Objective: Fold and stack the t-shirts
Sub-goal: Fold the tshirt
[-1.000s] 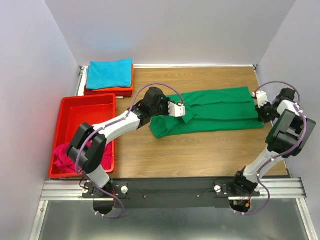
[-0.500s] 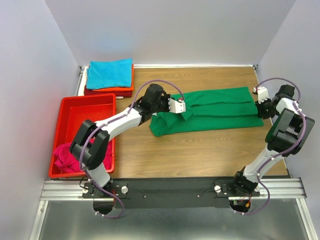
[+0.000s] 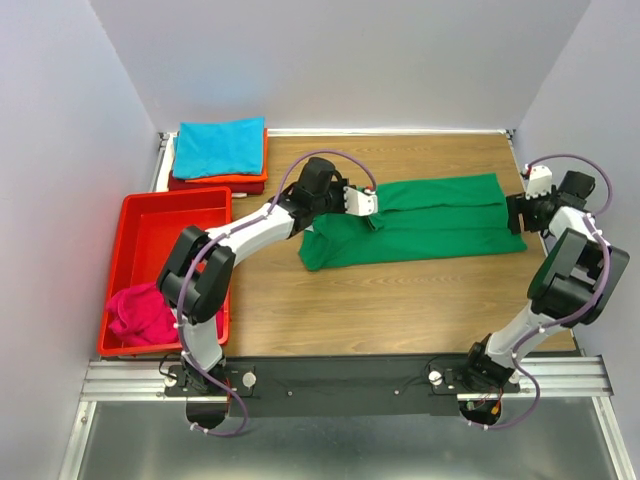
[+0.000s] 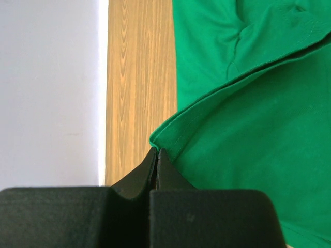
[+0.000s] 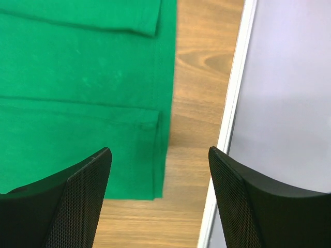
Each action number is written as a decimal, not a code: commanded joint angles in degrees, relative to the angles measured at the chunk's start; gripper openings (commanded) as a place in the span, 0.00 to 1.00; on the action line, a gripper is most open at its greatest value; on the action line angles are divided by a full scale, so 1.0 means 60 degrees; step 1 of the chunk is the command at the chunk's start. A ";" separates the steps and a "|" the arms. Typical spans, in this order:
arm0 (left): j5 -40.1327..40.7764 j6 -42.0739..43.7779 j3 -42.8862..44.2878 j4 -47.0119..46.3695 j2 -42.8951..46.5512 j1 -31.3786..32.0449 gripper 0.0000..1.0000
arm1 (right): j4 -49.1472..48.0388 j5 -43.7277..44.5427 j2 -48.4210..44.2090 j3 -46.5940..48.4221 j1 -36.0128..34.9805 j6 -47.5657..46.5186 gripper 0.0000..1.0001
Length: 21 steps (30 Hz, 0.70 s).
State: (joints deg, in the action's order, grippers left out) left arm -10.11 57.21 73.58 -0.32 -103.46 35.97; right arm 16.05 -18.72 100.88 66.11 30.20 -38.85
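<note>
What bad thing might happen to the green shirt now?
The left gripper pinches only the thin hem of the green t-shirt, so the cloth might slip out. The right gripper is open and holds nothing, so a pull from the left could drag the whole shirt and crumple its folds. Its right end also lies close to the edge of the table.

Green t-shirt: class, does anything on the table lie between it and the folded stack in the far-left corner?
Nothing visible does: bare table separates the green t-shirt from the stack. The red tray sits nearer, off that line.
</note>
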 commanded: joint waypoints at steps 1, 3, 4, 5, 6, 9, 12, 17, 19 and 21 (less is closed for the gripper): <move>0.0381 0.0191 0.0480 0.0229 -0.0378 -0.0120 0.00 | -0.0639 -0.0761 -0.0845 -0.0631 -0.0023 0.0820 0.82; 0.0468 0.0221 0.0612 0.0243 -0.0598 -0.0179 0.00 | -0.0610 -0.0922 -0.1167 -0.0850 -0.0023 0.0850 0.82; 0.0512 0.0221 0.0656 0.0229 -0.0671 -0.0208 0.00 | -0.0625 -0.1024 -0.1270 -0.1026 -0.0037 0.0821 0.82; 0.0542 0.0206 0.0685 0.0200 -0.0817 -0.0223 0.00 | -0.0610 -0.1083 -0.1358 -0.1143 -0.0037 0.0806 0.82; 0.0586 0.0163 0.0816 0.0199 -0.0905 -0.0266 0.00 | -0.0610 -0.1099 -0.1562 -0.1232 -0.0052 0.0748 0.82; 0.0644 0.0016 0.1110 0.0199 -0.1315 -0.0281 0.00 | -0.0537 -0.1274 -0.1856 -0.1642 -0.0140 0.0572 0.82; 0.1139 -0.0741 0.1649 0.0199 -0.1886 -0.0267 0.08 | -0.0333 -0.1567 -0.2237 -0.2065 -0.0300 0.0251 0.82; 0.4225 -0.3583 0.3348 0.0257 -0.2823 -0.0296 0.55 | 0.0091 -0.2109 -0.3145 -0.2799 -0.0842 -0.0247 0.82; 0.5254 -0.4927 0.4432 0.0912 -0.2927 -0.0325 0.67 | 0.0297 -0.2458 -0.3612 -0.3135 -0.1135 -0.0656 0.87; 0.5844 -0.5867 0.5179 0.1733 -0.2709 -0.0456 0.70 | 0.0327 -0.2955 -0.3936 -0.3428 -0.1311 -0.1052 0.99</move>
State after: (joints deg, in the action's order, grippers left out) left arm 11.90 37.15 97.14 4.43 -121.95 34.44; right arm 15.25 -29.43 81.67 48.71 24.36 -39.90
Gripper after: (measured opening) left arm 0.685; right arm 0.919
